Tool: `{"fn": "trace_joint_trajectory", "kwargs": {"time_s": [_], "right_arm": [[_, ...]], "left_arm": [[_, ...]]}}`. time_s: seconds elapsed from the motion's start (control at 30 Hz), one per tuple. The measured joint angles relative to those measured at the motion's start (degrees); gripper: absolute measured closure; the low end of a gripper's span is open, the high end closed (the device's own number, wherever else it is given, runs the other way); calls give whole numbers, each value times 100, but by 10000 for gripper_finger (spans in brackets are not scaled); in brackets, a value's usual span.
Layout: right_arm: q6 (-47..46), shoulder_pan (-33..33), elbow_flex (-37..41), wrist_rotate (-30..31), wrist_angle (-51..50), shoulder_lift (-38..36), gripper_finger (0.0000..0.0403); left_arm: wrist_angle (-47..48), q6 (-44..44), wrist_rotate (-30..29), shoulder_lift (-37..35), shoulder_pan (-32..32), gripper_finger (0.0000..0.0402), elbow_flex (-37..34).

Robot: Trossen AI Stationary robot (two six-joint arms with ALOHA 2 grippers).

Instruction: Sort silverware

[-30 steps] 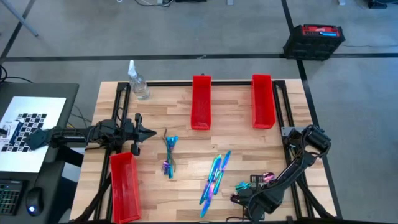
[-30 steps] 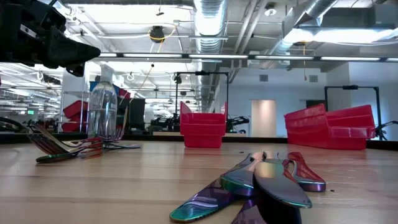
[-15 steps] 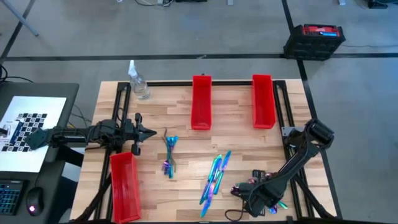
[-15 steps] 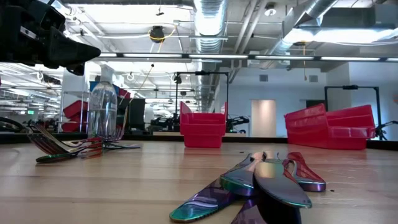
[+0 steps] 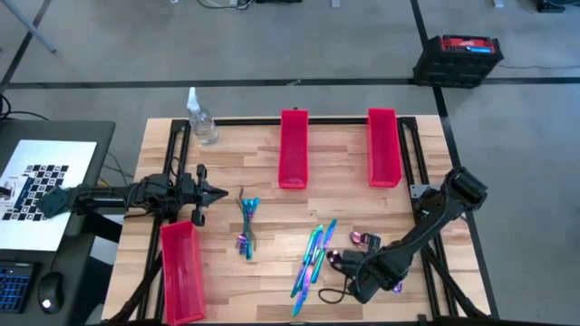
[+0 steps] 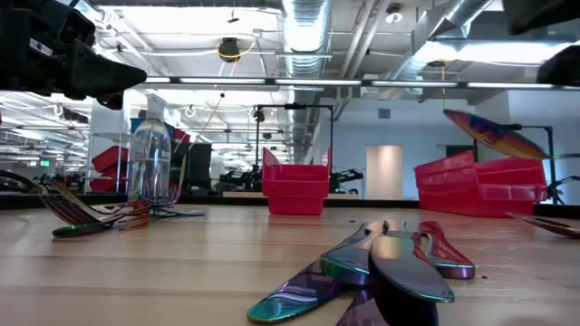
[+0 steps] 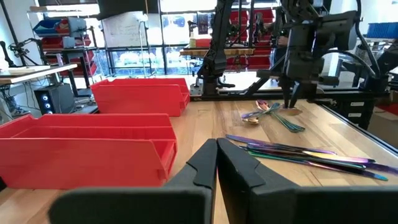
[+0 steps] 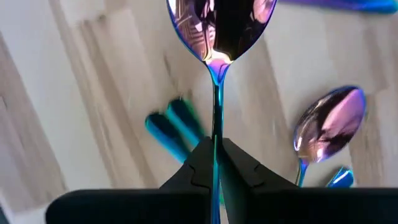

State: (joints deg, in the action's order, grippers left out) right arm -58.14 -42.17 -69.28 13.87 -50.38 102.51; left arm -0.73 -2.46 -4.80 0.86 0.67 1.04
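Note:
My right gripper (image 5: 343, 263) hovers near the table's near right, shut on an iridescent spoon (image 8: 219, 25) whose bowl juts out past the fingertips. In the low view that spoon (image 6: 494, 136) hangs tilted above the table. Another spoon (image 8: 329, 127) lies on the wood below, seen from above as a pink bowl (image 5: 367, 240). Several knives (image 5: 313, 258) lie flat just left of the gripper. A bundle of forks (image 5: 246, 222) lies left of centre. My left gripper (image 5: 216, 193) waits shut at the table's left side, touching nothing. My right gripper pinches the spoon's slim handle (image 8: 215, 127) between its two fingers. The handle runs along the fingers and the bowl points ahead of them. The spoon is lifted clear of the table and tilted; how far back the handle reaches is hidden by the fingers.
Two long red bins (image 5: 293, 148) (image 5: 382, 145) stand at the far edge. A third red bin (image 5: 181, 270) lies at the near left. A spray bottle (image 5: 201, 122) stands at the far left corner. Black frame rails (image 5: 412, 154) border the table.
My right gripper has moved toward the table's left and far edge and risen, carrying the spoon. The spoon now shows lifted and tilted in the low view, where it did not show before. The loose spoon on the table has shifted.

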Motion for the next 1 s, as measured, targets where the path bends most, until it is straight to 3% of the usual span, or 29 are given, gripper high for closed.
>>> {"fn": "trace_joint_trajectory", "kwargs": {"time_s": [0.1, 0.23, 0.4, 0.53, 0.67, 0.77, 1.0], "right_arm": [[-226, 200, -26, 415, -22, -61, 403], [-1055, 644, -188, 1633, -294, -610, 403], [-2844, 1391, -166, 2378, -2175, -1387, 403], [-3458, 2098, 138, 2637, -3422, -2020, 403], [-3373, 3042, 716, 2902, -3420, -2812, 403], [-2928, 3829, 1240, 2933, -2811, -3372, 403], [-1369, 5519, 2023, 2498, -1551, -4080, 399]], "left_arm": [[-2, 7, -2, 0, -1, 402, 0], [-4, 9, -2, 0, 0, 402, 0], [-13, 9, -6, 0, -2, 402, 0], [-15, 9, -9, 0, -1, 402, -2], [-15, 9, -13, 0, -2, 402, -2], [-17, 7, -15, 0, -1, 402, -2], [-20, -29, -13, 0, 0, 402, -2]]}}
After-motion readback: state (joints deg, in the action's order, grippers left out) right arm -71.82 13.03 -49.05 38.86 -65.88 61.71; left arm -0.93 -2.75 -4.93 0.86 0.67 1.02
